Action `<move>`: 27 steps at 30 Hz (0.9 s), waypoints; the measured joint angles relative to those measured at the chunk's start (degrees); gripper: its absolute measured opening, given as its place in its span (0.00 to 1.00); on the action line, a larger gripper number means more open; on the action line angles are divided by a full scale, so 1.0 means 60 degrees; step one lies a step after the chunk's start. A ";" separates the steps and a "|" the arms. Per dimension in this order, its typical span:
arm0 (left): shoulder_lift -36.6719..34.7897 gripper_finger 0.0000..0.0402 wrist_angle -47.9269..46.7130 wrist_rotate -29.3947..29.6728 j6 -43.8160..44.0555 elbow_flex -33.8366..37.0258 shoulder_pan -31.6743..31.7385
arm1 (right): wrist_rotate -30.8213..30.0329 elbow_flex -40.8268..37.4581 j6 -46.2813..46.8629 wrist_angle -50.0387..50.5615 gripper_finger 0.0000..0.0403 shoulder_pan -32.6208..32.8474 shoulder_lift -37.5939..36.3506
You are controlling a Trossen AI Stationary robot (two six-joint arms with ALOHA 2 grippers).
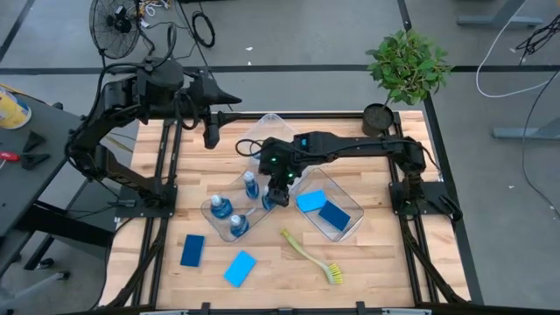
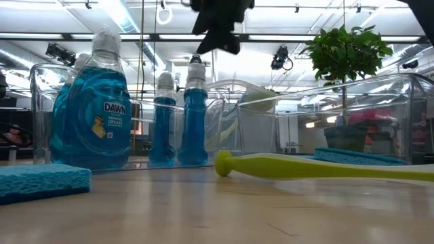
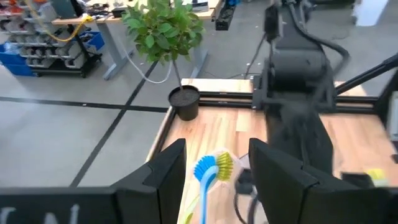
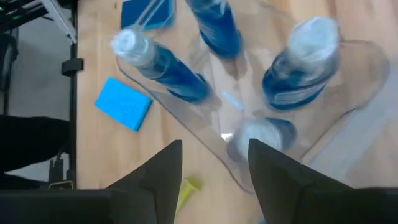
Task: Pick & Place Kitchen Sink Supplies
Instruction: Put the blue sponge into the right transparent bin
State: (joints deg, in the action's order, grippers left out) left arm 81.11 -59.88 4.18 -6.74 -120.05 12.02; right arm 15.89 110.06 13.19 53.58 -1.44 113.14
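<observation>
1. High view. Found the right gripper (image 1: 278, 191) poised over the near-left clear bin (image 1: 208, 210), which held the bottles (image 1: 220, 206) of blue liquid. Logged the left gripper (image 1: 212, 136) idle over the table's far-left part. Noted loose on the bare table: a dark-blue sponge (image 1: 192, 249), a light-blue sponge (image 1: 240, 268) and a yellow-green brush (image 1: 311, 255). Counted two more sponges in the right-hand bin (image 1: 354, 223).

2. Low view. Saw three of the bottles upright behind the bin wall, the front one labelled; the brush lying flat on the wood in front. Caught only a dark tip of the right gripper at the top edge; finger state not readable here.

3. Left wrist view. Showed the left gripper's fingers released, holding nothing. Revealed what the overhead barely gave: a blue brush head (image 3: 205, 167) and a yellow-green brush head (image 3: 224, 163) side by side below. Placed the potted plant (image 3: 165, 28) at the table's corner.

4. Right wrist view. Showed four bottles, one more than the low view counted, with one white cap (image 4: 258, 134) just off the fingertips. Found the fingers spread and empty.

5. Judgement. Took the bottle step as probably closing, with the sponges and brush not yet binned. Judged the next move to call for a straight lift clear of the caps, then a crossing to the right-hand bin.
</observation>
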 joint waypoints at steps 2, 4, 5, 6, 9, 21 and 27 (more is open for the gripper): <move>-0.0093 0.45 -0.0028 -0.0200 0.0026 0.0004 -0.0035 | -0.0360 0.0000 -0.0110 0.0108 0.45 0.0055 -0.0243; -0.0214 0.45 -0.0175 -0.0337 0.0131 -0.0006 -0.0133 | -0.0837 0.0000 -0.0306 0.0352 0.45 0.0109 -0.0525; -0.0288 0.45 -0.0452 -0.0344 0.0276 0.0000 -0.0168 | -0.1061 0.0000 -0.0427 0.0422 0.45 0.0146 -0.0680; -0.0332 0.45 -0.0650 -0.0353 0.0338 0.0000 -0.0179 | -0.1323 0.0000 -0.0528 0.0488 0.45 0.0179 -0.0840; -0.0540 0.45 -0.1315 -0.0352 0.0591 0.0003 -0.0350 | -0.2109 0.0000 -0.0728 0.0769 0.45 0.0311 -0.1339; -0.1613 0.45 -0.0533 0.0570 0.1485 0.2091 -0.1661 | -0.3288 0.0001 -0.1134 0.0975 0.45 0.0555 -0.2429; -0.2422 0.45 0.0110 0.0640 0.2101 0.3831 -0.2129 | -0.3203 -0.0227 -0.1236 0.1290 0.45 0.0655 -0.2471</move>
State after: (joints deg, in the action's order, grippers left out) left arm 66.58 -59.22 8.02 5.87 -97.07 -0.75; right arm -3.33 108.70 5.77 61.32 2.49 98.31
